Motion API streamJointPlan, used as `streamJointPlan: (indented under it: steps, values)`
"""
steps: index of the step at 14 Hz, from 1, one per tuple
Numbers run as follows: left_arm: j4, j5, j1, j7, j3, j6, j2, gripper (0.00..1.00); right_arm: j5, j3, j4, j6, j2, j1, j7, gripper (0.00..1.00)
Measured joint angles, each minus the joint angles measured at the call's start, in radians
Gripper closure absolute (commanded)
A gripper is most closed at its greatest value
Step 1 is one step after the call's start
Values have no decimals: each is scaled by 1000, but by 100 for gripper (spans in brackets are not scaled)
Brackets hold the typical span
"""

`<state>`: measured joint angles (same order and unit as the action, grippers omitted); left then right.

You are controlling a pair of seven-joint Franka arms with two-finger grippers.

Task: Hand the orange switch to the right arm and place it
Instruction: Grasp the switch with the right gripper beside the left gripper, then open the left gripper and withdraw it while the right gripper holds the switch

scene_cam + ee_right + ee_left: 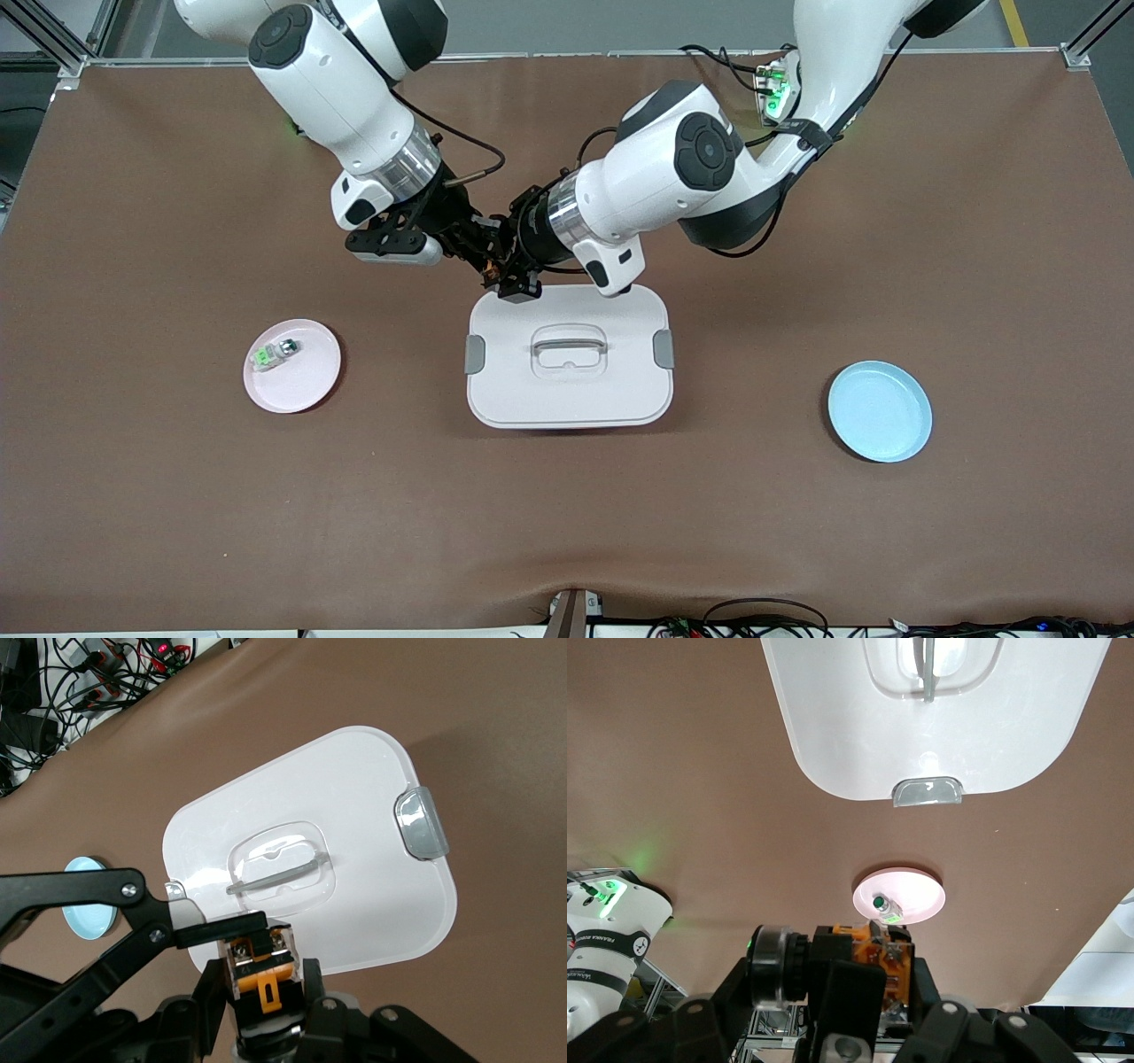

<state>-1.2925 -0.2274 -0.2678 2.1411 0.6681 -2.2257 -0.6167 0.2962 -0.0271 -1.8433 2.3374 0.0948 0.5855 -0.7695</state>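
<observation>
1. Front view: both grippers meet in the air over the edge of the white lidded box that faces the arm bases. Right gripper comes in from the right arm's end, left gripper from the left arm's end.
2. Orange switch sits at the meeting point, above the table, just off the box's edge. It is mostly hidden by the fingers in this view.
3. Right wrist view: right gripper is narrowed onto the orange switch, a finger pressed against each side, orange face and metal terminals visible. The left gripper's black finger lies across the switch's top and touches it.
4. Left wrist view: left gripper is mostly open, with the orange switch between its black fingers. Exact contact is partly hidden by the gripper body.
5. So both grippers have contact with the switch, and the left is spread wider than the right.
6. Pink plate is on the table well apart from the box, toward the right arm's end. It holds a small green-and-clear component.
7. Blue plate is well apart from the box toward the left arm's end, slightly nearer the front camera than the box's middle.
8. The box is shut, with grey latches on both short sides and its handle flat.
</observation>
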Motion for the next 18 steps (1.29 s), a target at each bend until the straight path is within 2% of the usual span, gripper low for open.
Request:
streamJointPlan:
  steps: [1,2,7,12,14,18]
  values:
    - [0,0,0,-1,0,0,0,3,0,0,0,0,0,0,0,100]
    - [0,0,0,-2,0,0,0,0,0,0,0,0,0,0,0,100]
    - [12,-15,3,-2,6,-3,18,0,1,2,11,12,32,1,-7,100]
    - [22,3,57,-26,2,5,42,0,1,-3,33,17,59,9,-13,100]
    - [25,36,109,-78,0,32,60,0,1,-3,35,18,61,9,-13,100]
    - [27,192,225,-280,0,155,94,0,-1,2,35,10,61,8,48,100]
